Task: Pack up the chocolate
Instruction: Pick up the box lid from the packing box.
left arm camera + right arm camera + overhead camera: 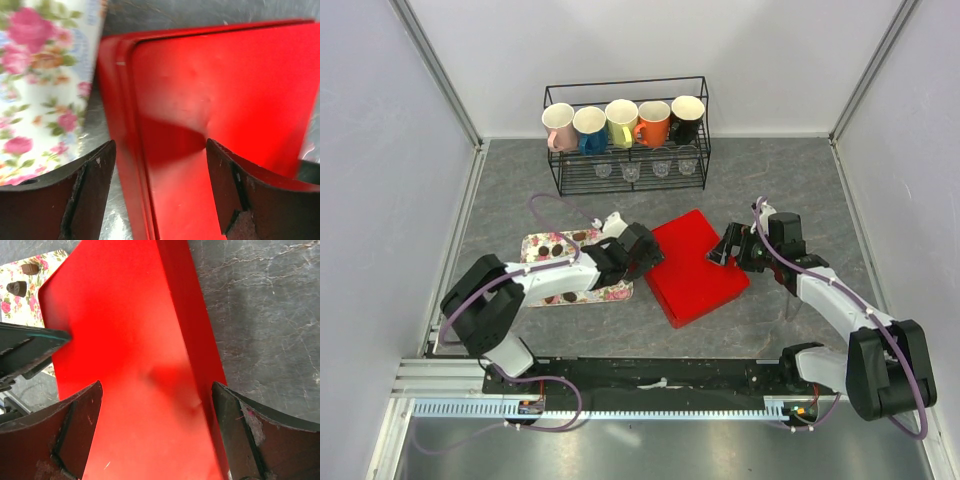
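Observation:
A red box (698, 265) lies closed in the middle of the table, its lid filling the left wrist view (215, 95) and the right wrist view (125, 340). To its left is a flowered tray (616, 293) with dark chocolate (556, 243) on it; two pieces (16, 287) show in the right wrist view. My left gripper (650, 255) is open, astride the box's left rim (160, 147). My right gripper (725, 250) is open over the box's right edge (157, 390). Neither holds anything.
A black wire rack (630, 170) at the back carries several coloured mugs (622, 122) and small glasses. The white cable mount on my left wrist shows at the tray's far corner. White walls close the table on three sides.

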`<state>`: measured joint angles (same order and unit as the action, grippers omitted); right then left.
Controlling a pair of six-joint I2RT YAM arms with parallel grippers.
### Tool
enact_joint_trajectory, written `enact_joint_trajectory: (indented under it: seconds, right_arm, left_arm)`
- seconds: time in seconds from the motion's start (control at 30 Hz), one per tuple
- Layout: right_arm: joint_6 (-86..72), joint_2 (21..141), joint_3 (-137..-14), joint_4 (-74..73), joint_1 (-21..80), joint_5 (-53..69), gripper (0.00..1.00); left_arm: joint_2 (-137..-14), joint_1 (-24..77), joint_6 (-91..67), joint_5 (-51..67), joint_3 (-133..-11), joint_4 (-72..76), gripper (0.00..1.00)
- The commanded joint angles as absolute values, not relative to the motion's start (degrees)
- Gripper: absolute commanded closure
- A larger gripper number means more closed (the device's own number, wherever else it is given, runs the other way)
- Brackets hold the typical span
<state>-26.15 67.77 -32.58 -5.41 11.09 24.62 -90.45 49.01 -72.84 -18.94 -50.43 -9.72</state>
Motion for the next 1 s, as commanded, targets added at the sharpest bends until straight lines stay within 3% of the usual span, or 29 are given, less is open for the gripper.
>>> enact_joint_trajectory:
  seconds: [0.0, 0.53, 0.77, 0.97]
  right_arm:
    - [-25.22, 65.04, -33.58, -6.85, 11.34, 22.85, 0.02]
    - [-26.63, 59.77, -31.47, -13.8, 11.34, 14.86, 0.02]
    - [-27.68, 54.23, -31.03, -16.7, 11.34, 13.09, 0.11]
    - [-30.85, 51.78, -28.75, -18.72, 10.11, 13.1, 0.11]
  left_arm:
    - [-92.55, 50.01, -65.66, -14.42, -55.02, -3.88, 0.21]
    - [-83.32, 50.27, -58.54, -15.12, -49.92, -1.58, 0.2]
    - [-79.9, 50.27, -56.78, -12.75, -47.55, -2.19, 0.2]
    - [-79.71, 50.27, -55.9, -10.72, -46.93, -2.46, 0.2]
